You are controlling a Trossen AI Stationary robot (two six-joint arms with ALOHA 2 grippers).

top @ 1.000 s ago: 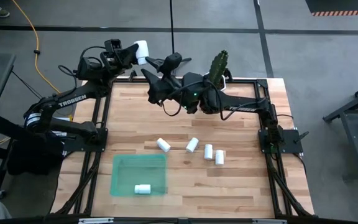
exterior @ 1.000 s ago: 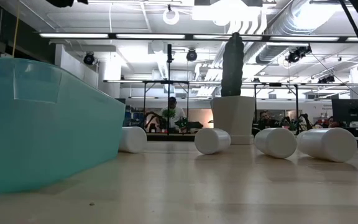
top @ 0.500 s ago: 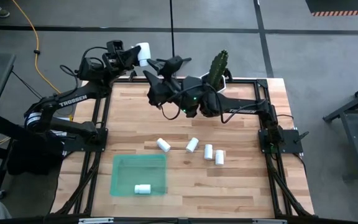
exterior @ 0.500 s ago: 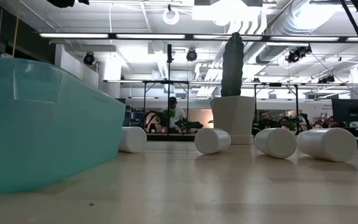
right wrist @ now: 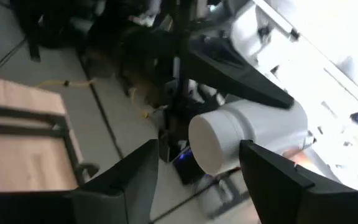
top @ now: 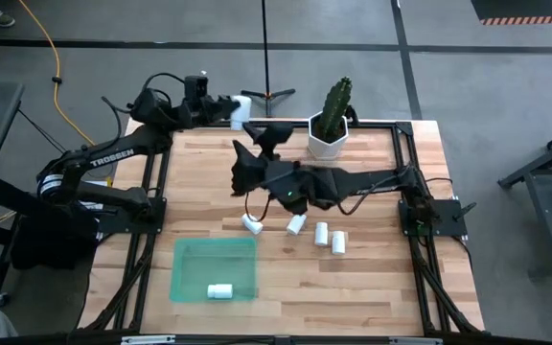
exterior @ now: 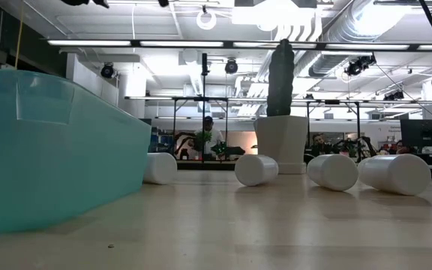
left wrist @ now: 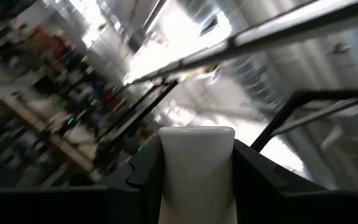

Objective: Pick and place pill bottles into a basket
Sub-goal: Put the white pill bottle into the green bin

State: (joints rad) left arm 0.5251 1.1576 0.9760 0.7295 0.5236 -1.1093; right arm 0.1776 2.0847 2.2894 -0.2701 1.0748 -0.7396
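My left gripper (top: 220, 105) is shut on a white pill bottle (top: 241, 107) high above the table's far edge; the bottle also shows in the left wrist view (left wrist: 196, 168). My right gripper (top: 260, 132) is open just near of it, its fingers (right wrist: 132, 177) wide apart and facing the bottle's round end (right wrist: 215, 148) without touching it. Three bottles (top: 297, 224) (top: 321, 233) (top: 338, 241) and a fourth (top: 251, 224) lie on their sides on the table. One more bottle (top: 219, 290) lies in the green tray (top: 192, 259). My left gripper pinches the bottle's side walls (left wrist: 166, 180) between its two fingers (left wrist: 138, 180). The fingers lie about level and come from the table's left. The bottle sticks out past the fingertips toward the right and is lifted clear of the table.
A white hexagonal pot with a cactus (top: 331, 123) stands at the far edge, right of both grippers. In the low view the tray wall (exterior: 51, 150) fills the left, with the lying bottles (exterior: 256, 169) and the pot (exterior: 282, 142) beyond. People show in the room behind.
My left gripper has carried the bottle toward the table's right and a little nearer. My right arm has drawn back toward the near edge, uncovering the cactus pot, and its open gripper now faces the bottle.
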